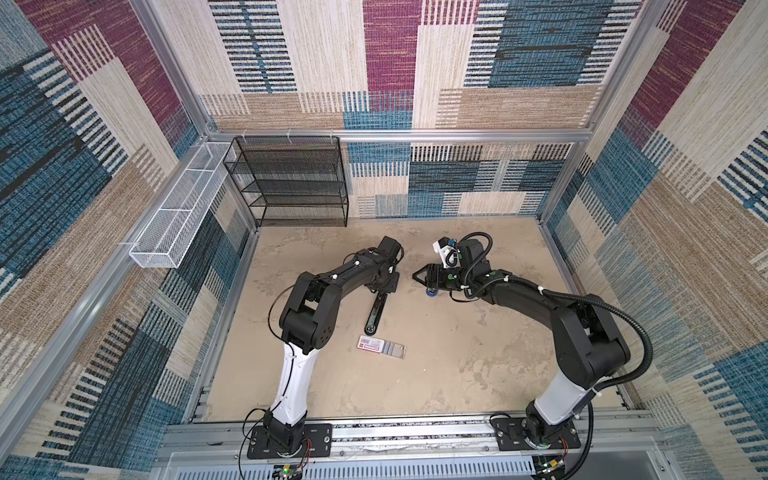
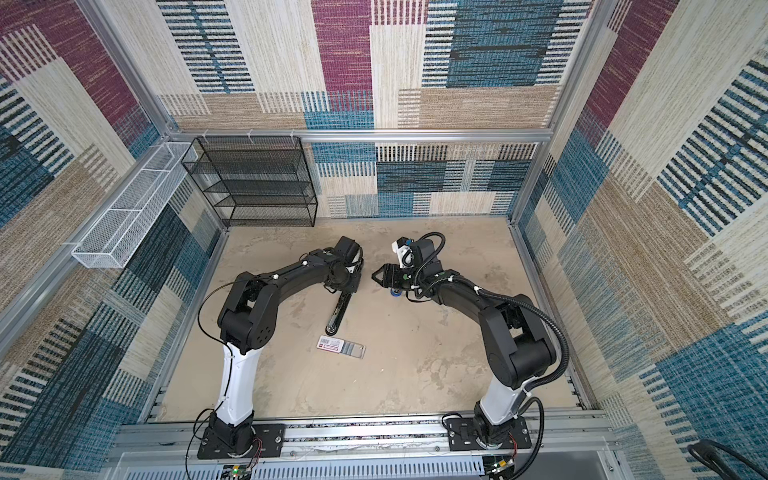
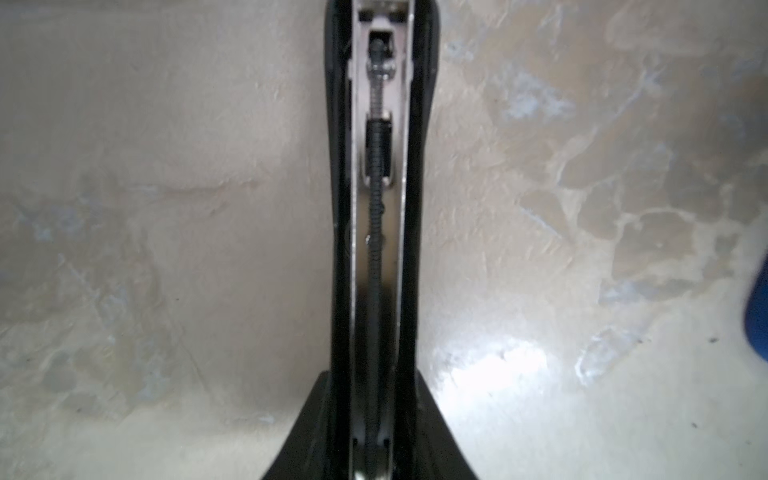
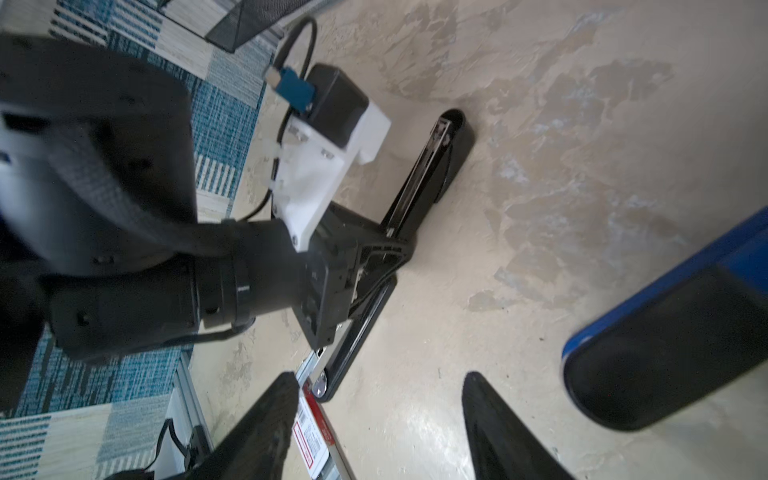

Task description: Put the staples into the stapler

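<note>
A black stapler (image 1: 375, 311) (image 2: 337, 311) lies opened flat on the beige table. In the left wrist view its metal channel with a spring (image 3: 376, 199) faces up. My left gripper (image 1: 384, 286) (image 3: 374, 374) points down over the stapler's far half, its black fingers (image 3: 309, 432) pressed against the stapler's sides. The staples (image 1: 388, 348) (image 2: 349, 347) lie in a clear tray with a white-and-red barcoded card (image 4: 311, 432) just in front of the stapler. My right gripper (image 1: 417, 275) (image 4: 380, 419) hovers open to the right of the stapler, with nothing between its fingers.
A blue-and-black rounded object (image 1: 432, 292) (image 4: 665, 345) sits on the table under the right wrist. A black mesh shelf (image 1: 291, 183) stands at the back left. A white wire basket (image 1: 178, 208) hangs on the left wall.
</note>
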